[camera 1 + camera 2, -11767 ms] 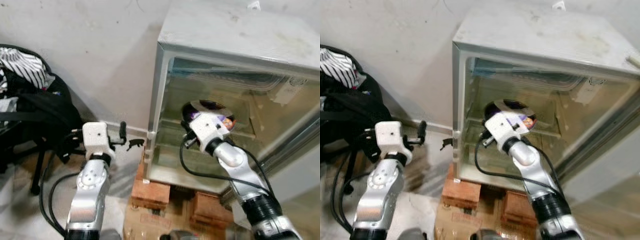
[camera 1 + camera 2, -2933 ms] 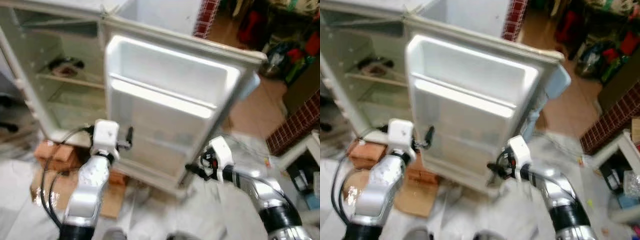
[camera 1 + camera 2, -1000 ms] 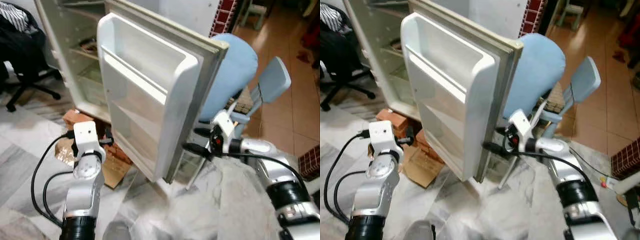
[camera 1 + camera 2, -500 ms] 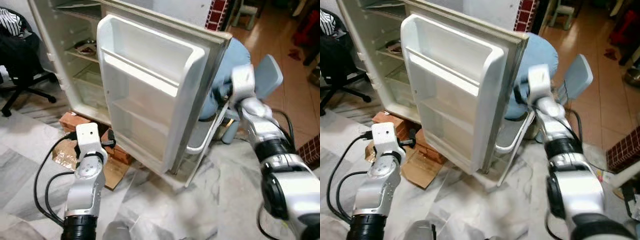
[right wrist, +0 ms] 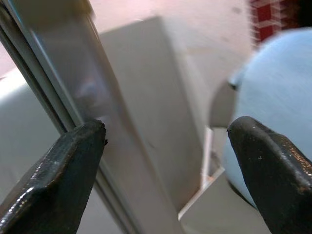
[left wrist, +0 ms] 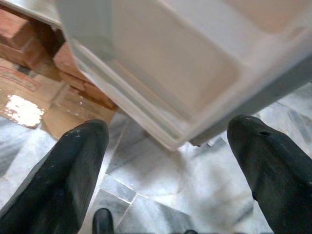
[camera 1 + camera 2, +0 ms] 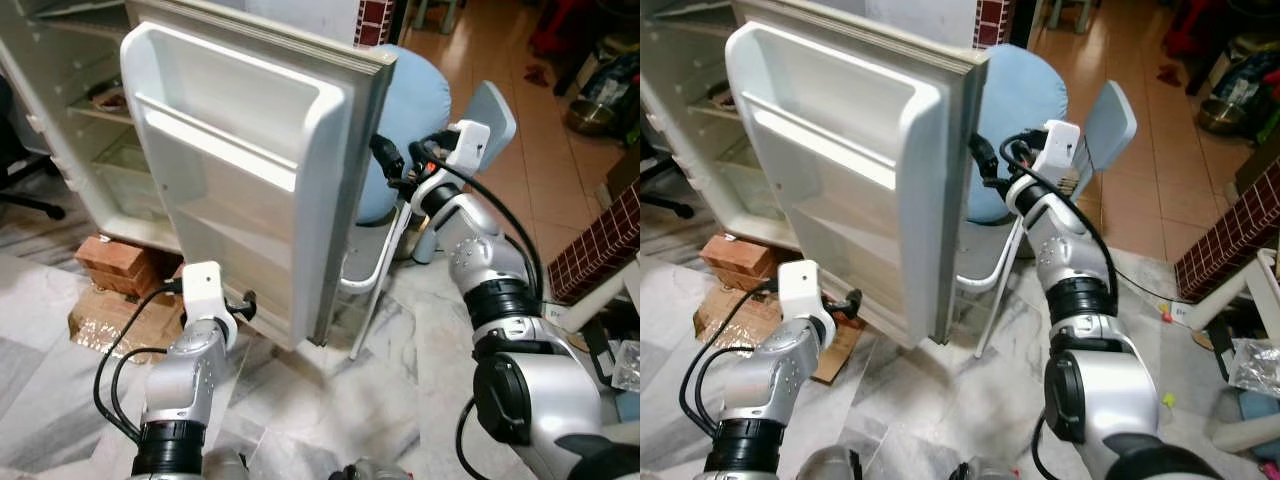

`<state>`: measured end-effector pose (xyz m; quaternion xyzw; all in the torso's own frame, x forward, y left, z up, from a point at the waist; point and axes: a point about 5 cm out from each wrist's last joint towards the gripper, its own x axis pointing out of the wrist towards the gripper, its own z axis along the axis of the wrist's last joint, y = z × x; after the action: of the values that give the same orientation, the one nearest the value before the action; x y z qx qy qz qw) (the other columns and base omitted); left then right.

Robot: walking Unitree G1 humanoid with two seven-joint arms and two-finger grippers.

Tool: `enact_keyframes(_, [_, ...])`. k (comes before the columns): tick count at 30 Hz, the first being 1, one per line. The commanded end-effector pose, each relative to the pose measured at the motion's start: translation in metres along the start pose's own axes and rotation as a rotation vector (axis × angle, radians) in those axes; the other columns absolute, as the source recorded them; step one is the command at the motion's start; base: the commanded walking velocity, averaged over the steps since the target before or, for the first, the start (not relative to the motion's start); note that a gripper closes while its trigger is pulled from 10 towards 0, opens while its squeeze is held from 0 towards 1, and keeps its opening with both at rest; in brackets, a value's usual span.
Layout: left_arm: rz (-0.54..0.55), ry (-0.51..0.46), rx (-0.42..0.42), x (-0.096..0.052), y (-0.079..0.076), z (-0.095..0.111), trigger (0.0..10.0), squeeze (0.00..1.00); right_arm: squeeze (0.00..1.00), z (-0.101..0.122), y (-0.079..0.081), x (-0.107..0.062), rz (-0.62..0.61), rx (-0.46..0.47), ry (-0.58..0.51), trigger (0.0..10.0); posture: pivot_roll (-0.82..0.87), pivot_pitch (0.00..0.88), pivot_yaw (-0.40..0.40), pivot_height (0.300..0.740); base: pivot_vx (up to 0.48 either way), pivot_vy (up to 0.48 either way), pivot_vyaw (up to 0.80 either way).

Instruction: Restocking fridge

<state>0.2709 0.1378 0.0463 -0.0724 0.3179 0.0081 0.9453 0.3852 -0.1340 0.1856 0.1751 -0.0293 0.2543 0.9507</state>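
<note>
The white fridge [image 7: 60, 150] stands open at the left, with a dark dish [image 7: 108, 97] on one of its shelves. Its door [image 7: 250, 170] swings out toward me and its inner racks are bare. My right gripper [image 7: 385, 160] is open behind the door's free edge at mid height. In the right wrist view that edge [image 5: 92, 107] runs between the black fingers [image 5: 73, 180]. My left gripper [image 7: 245, 305] is open, low by the door's bottom part. The door's lower corner [image 6: 180, 131] lies just beyond its fingers [image 6: 73, 165].
A light-blue padded chair [image 7: 415, 100] stands right behind the door. Bricks [image 7: 110, 262] and flattened cardboard [image 7: 105, 320] sit under the fridge. A black office chair [image 7: 12, 175] is at the far left and a brick ledge [image 7: 600, 250] at the right, on a marble floor [image 7: 380, 400].
The view has shifted to the right. My right gripper has risen to mid height behind the door's free edge. My left gripper is now closer to the door's lower part.
</note>
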Motion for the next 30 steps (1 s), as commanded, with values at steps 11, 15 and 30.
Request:
enact_keyframes(11, [-0.098,0.079,0.091,0.0,-0.01,-0.003,10.0,0.0,0.0,0.003,-0.002,0.019,-0.219,-0.207,0.05,10.0,0.08,0.0,-0.057,0.74,0.0,0.0,0.0])
enact_keyframes(15, [-0.104,0.083,0.105,0.0,-0.011,-0.003,10.0,0.0,0.0,0.005,0.043,0.038,0.013,-0.049,0.0,10.0,0.09,0.0,-0.061,0.74,0.0,0.0,0.0])
enact_keyframes(30, [-0.025,0.006,0.109,-0.006,-0.001,0.009,10.0,0.0,0.0,-0.035,0.039,0.002,0.261,-0.149,0.15,10.0,0.11,0.0,-0.076,0.74,0.0,0.0,0.16])
